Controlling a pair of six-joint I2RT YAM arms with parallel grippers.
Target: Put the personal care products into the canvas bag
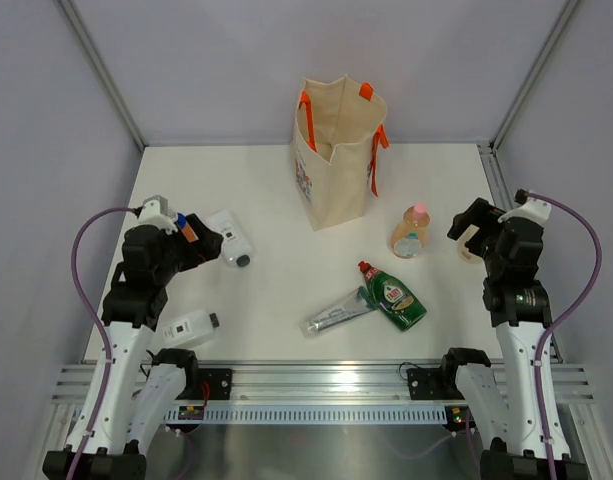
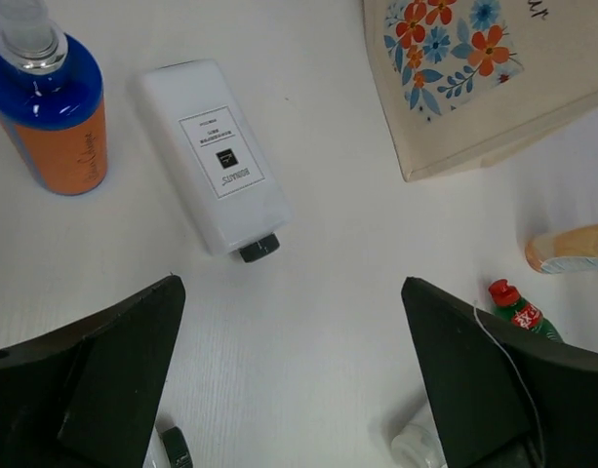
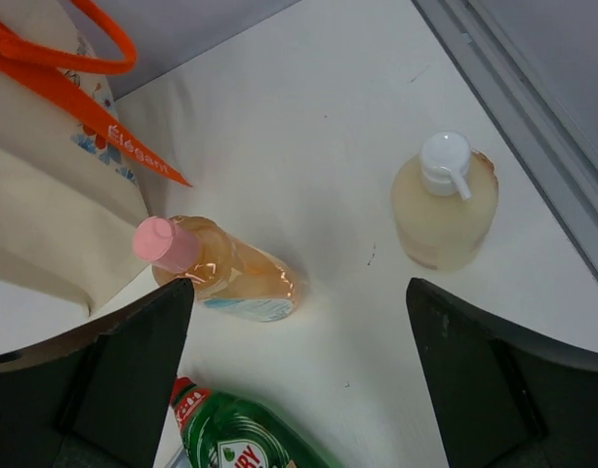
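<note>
1. Our left gripper (image 2: 291, 288) is spread wide and grips nothing. Only bare table (image 2: 318, 390) shows between its two dark fingers (image 2: 103, 380).
2. Just ahead of that gap lies one white bottle (image 2: 219, 171) on its side. Its dark cap (image 2: 259, 249) points back at the gripper.
3. Further ahead, on the left of the wrist view, we see an orange-and-blue bottle (image 2: 50, 112) with a clear cap. It is beside the white bottle but not touching it.
4. From above, the second white bottle (image 1: 189, 326) lies behind this gripper, closer to the arm's base.
5. The canvas bag (image 2: 474, 88) stands ahead and to the right of the left gripper, its flower print facing it. The top view shows it upright, with its mouth open and its orange handles (image 1: 366, 92) hanging down.
6. Our right gripper (image 3: 299, 285) is also released and empty.
7. Ahead of it, on the left of its wrist view, the amber pink-capped bottle (image 3: 230, 273) stands upright. The cap points up.
8. Ahead on the right, well apart from the amber bottle, sits the small beige jar (image 3: 445, 210) with a white top. It is near the table's edge rail (image 3: 533, 127).
9. Close in by the finger on the left of that view lies the green red-capped bottle (image 3: 242, 441). From above, the silvery-green tube (image 1: 338, 312) lies right against it.
</note>
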